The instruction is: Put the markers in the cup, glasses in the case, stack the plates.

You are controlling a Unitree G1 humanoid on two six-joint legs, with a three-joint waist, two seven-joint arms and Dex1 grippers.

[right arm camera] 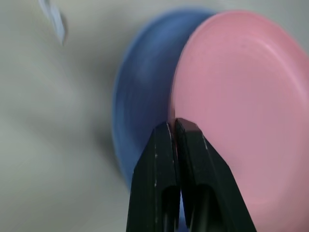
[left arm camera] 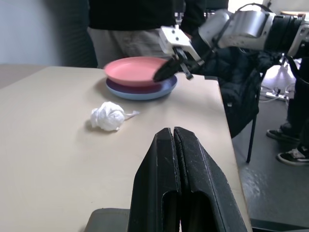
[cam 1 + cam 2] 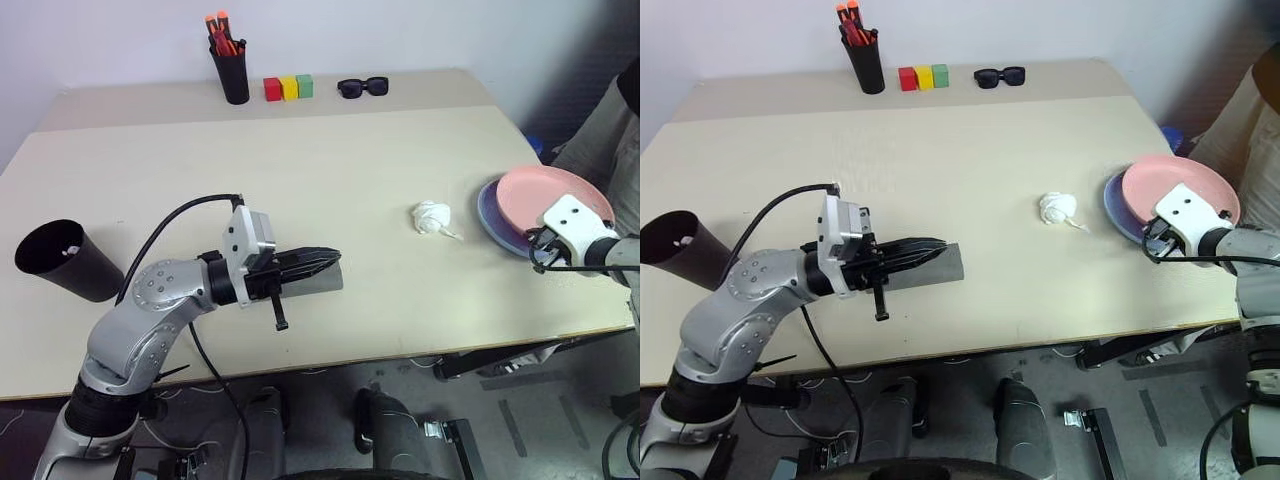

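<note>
The salmon pink plate (image 3: 545, 190) rests on the light blue plate (image 3: 492, 212) at the table's right edge, shifted a little off centre. My right gripper (image 1: 174, 124) is shut and empty, its tips just over the near rim of the plates. The closed grey case (image 3: 322, 282) lies near the front middle of the table. My left gripper (image 3: 335, 258) is shut and empty, lying level just above the case. The wide black cup (image 3: 55, 262) stands at the far left with a small white bit inside. The markers and the glasses are at the back of the table.
At the back stand a black pen holder (image 3: 231, 70) with orange-capped markers, three coloured blocks (image 3: 288, 88) and black sunglasses (image 3: 362, 87). A crumpled white tissue (image 3: 432, 217) lies left of the plates. A person (image 3: 610, 130) stands at the table's right side.
</note>
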